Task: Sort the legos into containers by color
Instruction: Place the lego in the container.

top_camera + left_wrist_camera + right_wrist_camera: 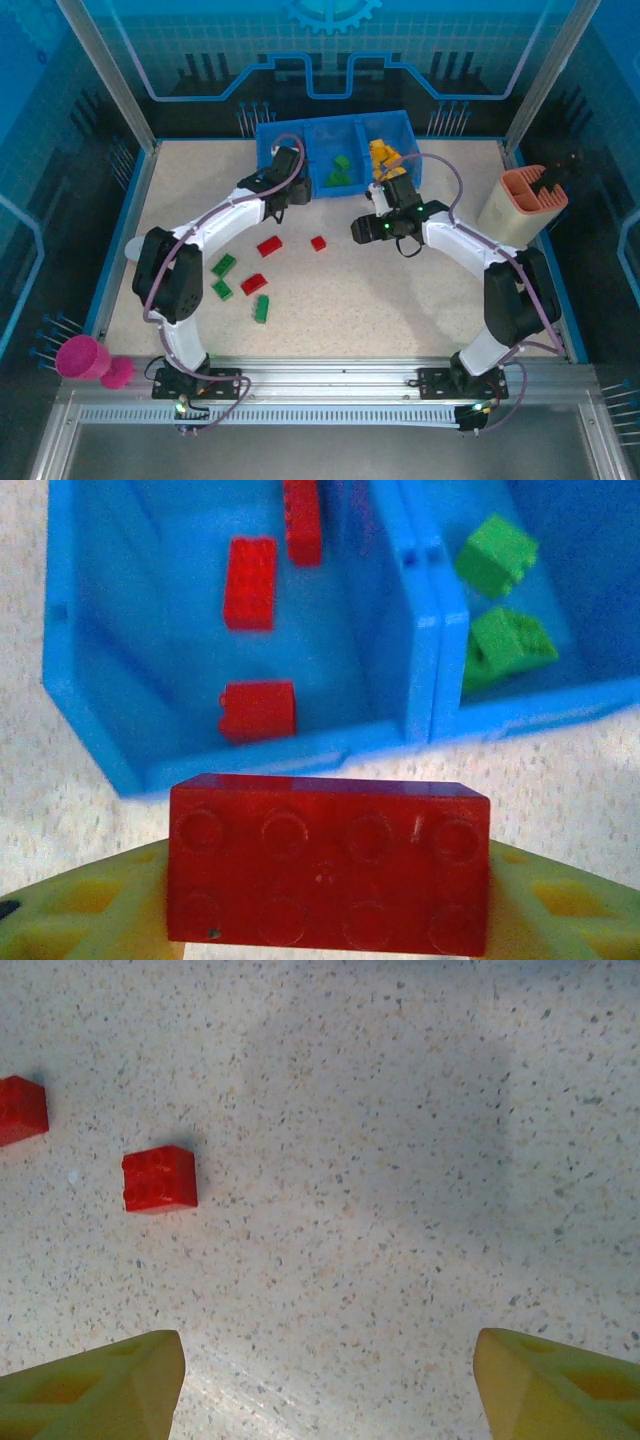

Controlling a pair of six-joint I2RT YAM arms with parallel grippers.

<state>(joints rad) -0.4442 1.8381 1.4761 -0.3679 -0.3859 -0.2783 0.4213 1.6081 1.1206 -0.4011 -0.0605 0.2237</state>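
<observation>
My left gripper is shut on a red lego, held just short of the blue tray's near wall. Beyond it, the left container holds three red legos and the middle one green legos. From above, the left gripper hangs at the blue tray, whose right container holds yellow legos. My right gripper is open above bare table, with a small red lego off to its left. Red legos and green legos lie loose on the table.
A salmon-and-beige tall holder stands at the right edge. A pink cup lies outside the table's near left corner. A raised blue rim borders the work surface.
</observation>
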